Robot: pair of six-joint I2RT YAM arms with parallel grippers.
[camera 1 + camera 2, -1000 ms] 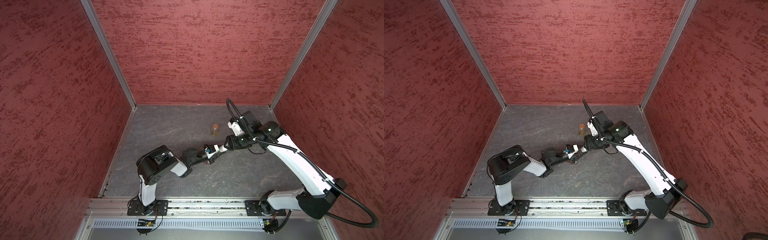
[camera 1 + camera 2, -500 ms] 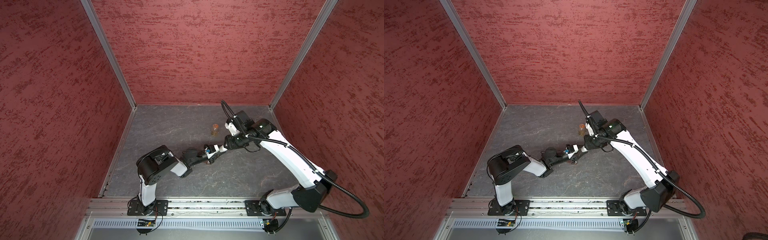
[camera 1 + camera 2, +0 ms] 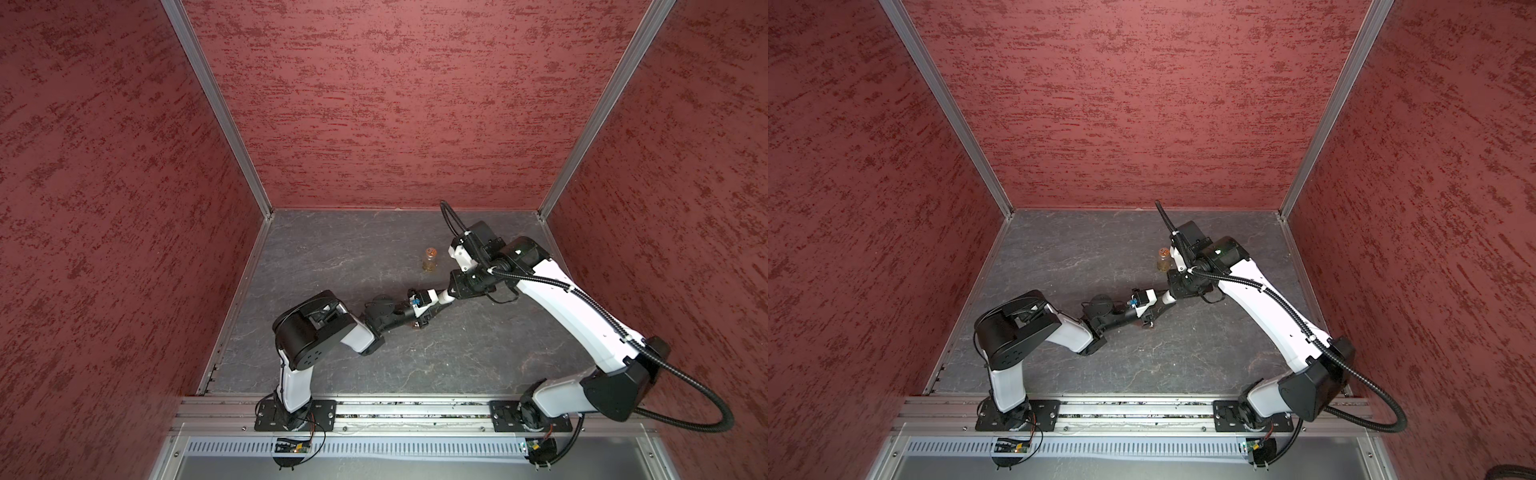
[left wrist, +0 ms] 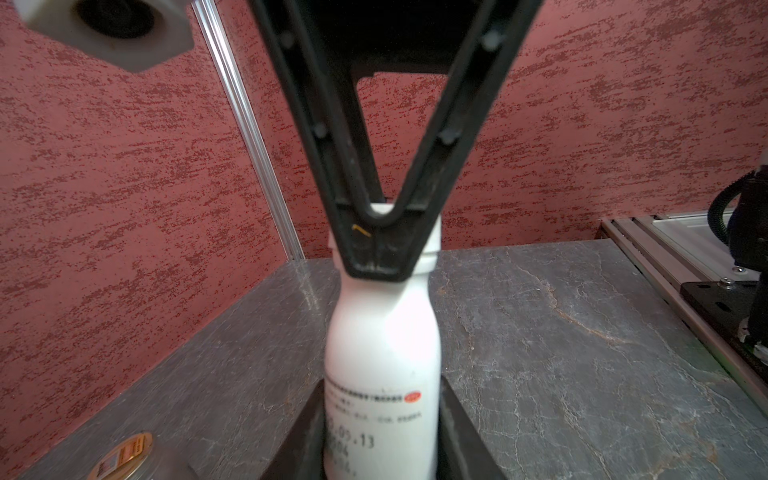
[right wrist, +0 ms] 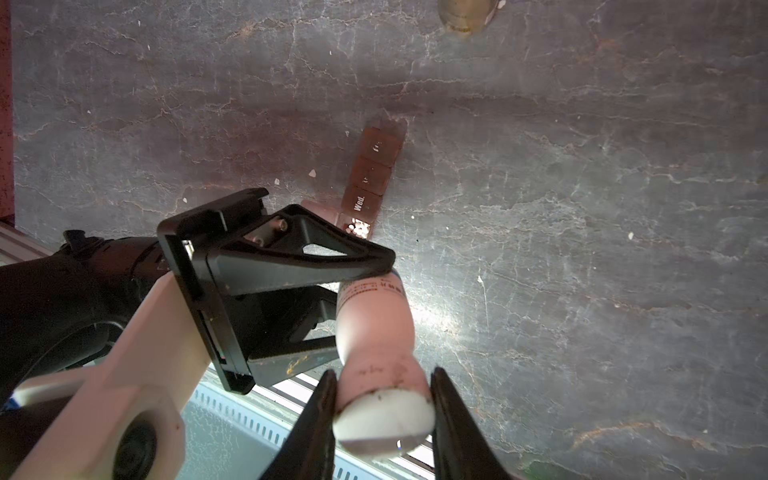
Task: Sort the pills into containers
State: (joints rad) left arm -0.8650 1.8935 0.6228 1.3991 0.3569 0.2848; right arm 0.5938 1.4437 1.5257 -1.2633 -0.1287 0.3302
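Over table | left hand holds white bottle | right hand pinches cap

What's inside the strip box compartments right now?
One open compartment beside the Wed. one holds small white pills. On the strip box, the other visible lids are shut, hiding contents; the left gripper covers the rest.

- left arm, lower left in both top views: glossy white shells between fat black round joints, with a small blue plug near the wrist
- right arm: the same white and black
- ribbed black cable, lower right, tied on with white clips
- black base plates along the bottom, with screws at the corners
- left gripper: matte black, open triangular fingers
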